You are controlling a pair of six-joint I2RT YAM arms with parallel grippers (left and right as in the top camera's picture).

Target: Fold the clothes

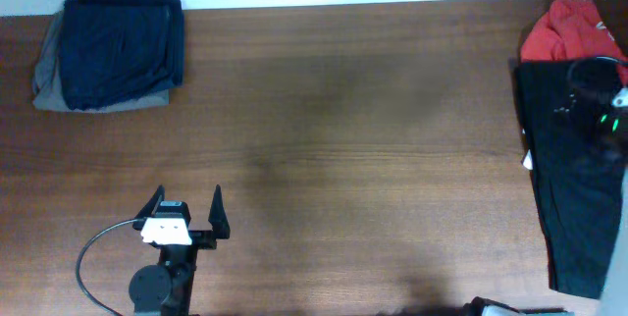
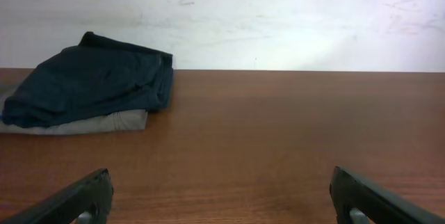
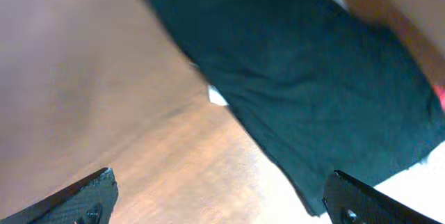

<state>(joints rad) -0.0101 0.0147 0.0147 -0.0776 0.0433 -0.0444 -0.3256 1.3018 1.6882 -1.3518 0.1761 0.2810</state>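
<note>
A folded dark navy piece [image 1: 123, 46] lies on folded grey trousers [image 1: 49, 85] at the table's far left corner; both also show in the left wrist view [image 2: 94, 85], with the grey trousers [image 2: 104, 122] underneath. A long black piece [image 1: 574, 188] lies spread along the right edge, with a red top [image 1: 574, 29] bunched at its far end. My left gripper [image 1: 186, 203] is open and empty near the front left. My right gripper [image 3: 219, 196] is open and empty, hovering over the black piece [image 3: 292, 64]; its arm [image 1: 599, 85] sits above that cloth.
The brown wooden table [image 1: 343, 139] spans the view, with a white wall behind it [image 2: 278, 15]. A small white tag [image 3: 217, 97] pokes out at the black piece's edge. The left arm's base and cable [image 1: 157, 282] are at the front edge.
</note>
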